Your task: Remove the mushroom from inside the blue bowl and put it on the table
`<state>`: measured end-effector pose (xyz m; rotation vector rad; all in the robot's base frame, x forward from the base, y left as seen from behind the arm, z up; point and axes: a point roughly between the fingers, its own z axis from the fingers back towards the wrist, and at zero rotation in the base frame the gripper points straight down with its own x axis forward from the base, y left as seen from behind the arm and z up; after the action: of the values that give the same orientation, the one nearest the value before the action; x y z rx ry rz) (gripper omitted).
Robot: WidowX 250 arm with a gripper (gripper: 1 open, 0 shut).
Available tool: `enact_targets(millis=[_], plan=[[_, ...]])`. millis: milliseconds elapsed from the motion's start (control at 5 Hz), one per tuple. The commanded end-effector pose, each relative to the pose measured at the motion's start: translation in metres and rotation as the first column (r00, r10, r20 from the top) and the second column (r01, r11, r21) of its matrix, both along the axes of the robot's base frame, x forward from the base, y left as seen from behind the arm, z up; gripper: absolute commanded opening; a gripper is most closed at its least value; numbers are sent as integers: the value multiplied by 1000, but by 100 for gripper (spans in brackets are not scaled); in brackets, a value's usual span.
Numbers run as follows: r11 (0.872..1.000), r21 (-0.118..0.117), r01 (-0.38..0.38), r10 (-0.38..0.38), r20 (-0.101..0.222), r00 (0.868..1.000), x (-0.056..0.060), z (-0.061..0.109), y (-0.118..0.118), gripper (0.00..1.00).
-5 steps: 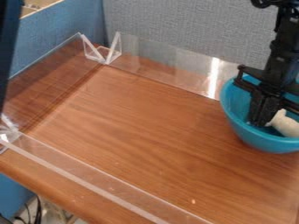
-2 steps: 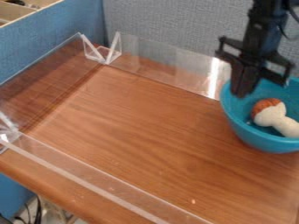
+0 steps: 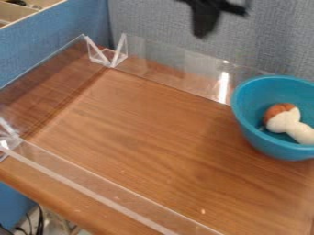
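1. We see the mushroom [image 3: 289, 125] lying inside the blue bowl [image 3: 273, 108] at the right edge of the frame, its orange cap toward the upper left and its thick pale stem toward the lower right, close to the bowl's near wall.

2. The pincer [image 3: 207, 29], a dark blur at the top of the frame, is shut, and we see no mushroom in its hold.

3. The step in hand, we judge, is lining up for a grasp. We would open the fingers fully while they are clear of the rim, center them over the mushroom and come straight down inside the bowl.

4. We would turn the fingers to pinch across the pale stem, one on each side, leaving room at the wall so neither snags the rim or shoves the bowl. A grip on the rounded cap alone could slip.

5. Once the grip is firm, we would lift straight up until the stem clears the rim, then swing left and lower gently onto the wooden table [image 3: 147, 128].

6. Relative to the pincer, the mushroom lies lower and to the right in the camera view, well apart from it, with the bowl's rim between. We cannot tell the depth offset exactly.
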<state>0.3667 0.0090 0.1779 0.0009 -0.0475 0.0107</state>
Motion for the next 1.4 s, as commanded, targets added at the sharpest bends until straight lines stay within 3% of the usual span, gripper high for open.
enact_targets(millis=[0,200,400,600,1000,1200], plan=[[997,8,79,-80,25,997,5,5,-29,0],[985,7,170,-170,3,985,9,-13,-65,0],[993,13,120,-120,-2,993,21,-15,-36,0],[997,16,77,-77,-4,997,25,-20,-13,0],[988,10,155,-155,-5,988,32,-31,-50,0],[995,18,99,-99,-5,995,27,-19,-23,0]])
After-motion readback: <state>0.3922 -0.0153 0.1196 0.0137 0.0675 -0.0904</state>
